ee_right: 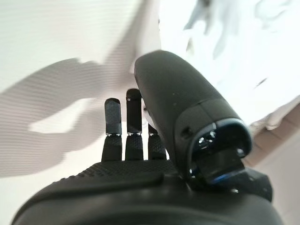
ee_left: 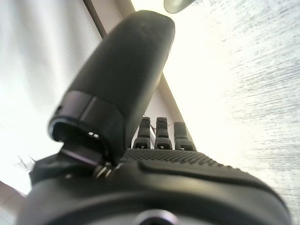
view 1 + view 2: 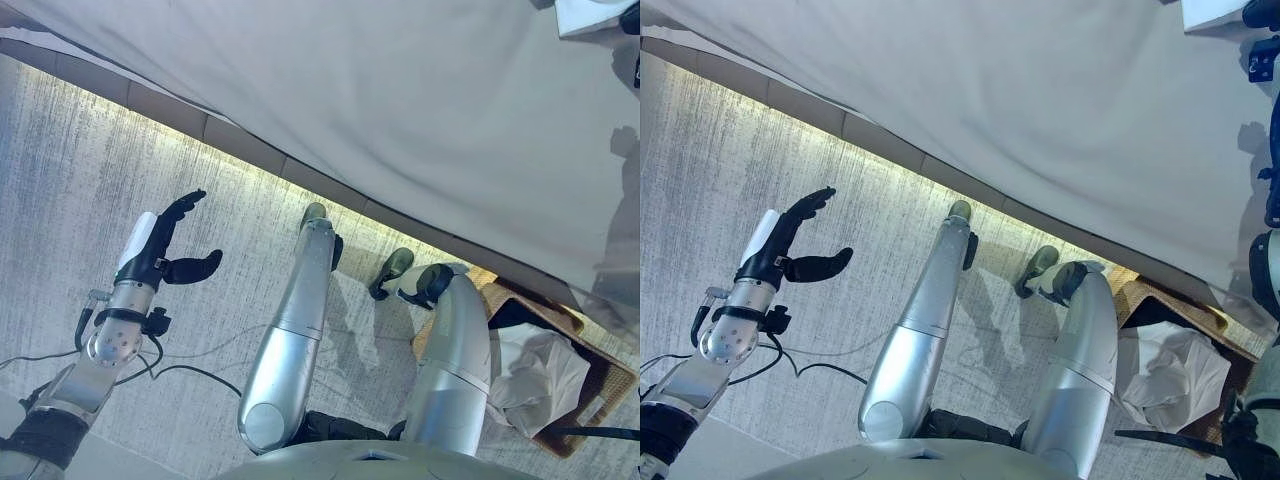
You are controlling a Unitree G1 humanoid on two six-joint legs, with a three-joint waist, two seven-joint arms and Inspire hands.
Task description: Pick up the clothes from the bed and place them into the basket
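In the left eye view, your left hand (image 3: 160, 245) hangs over the grey carpeted floor (image 3: 80, 170), well short of the bed (image 3: 400, 110). Its fingers (image 3: 183, 205) are spread and nearly straight, the thumb is out to the side, and it holds nothing. The bed's pale sheet fills the upper part of the view. A white garment (image 3: 590, 14) lies on the sheet at the far right corner. At lower right the wicker basket (image 3: 610, 385) stands on the floor just beside the bed's edge. A crumpled white cloth (image 3: 540, 375) is already inside it.

In the right eye view you see the same layout. Your right hand (image 3: 1262, 14) shows only as a dark shape at the top right corner, right next to the white garment. You cannot read its fingers from here.

In the left wrist view, the left hand's thumb stands up large in front, with the fingers extended in a row behind it. Nothing is held between them. Past them you see the bed's side and the floor.

In the right wrist view, the right hand is closing and empty, with its fingers (image 1: 112, 117) partly bent. It hovers above the sheet, where its shadow falls. The white garment lies bunched just beyond the thumb, and the fingers are not touching it.
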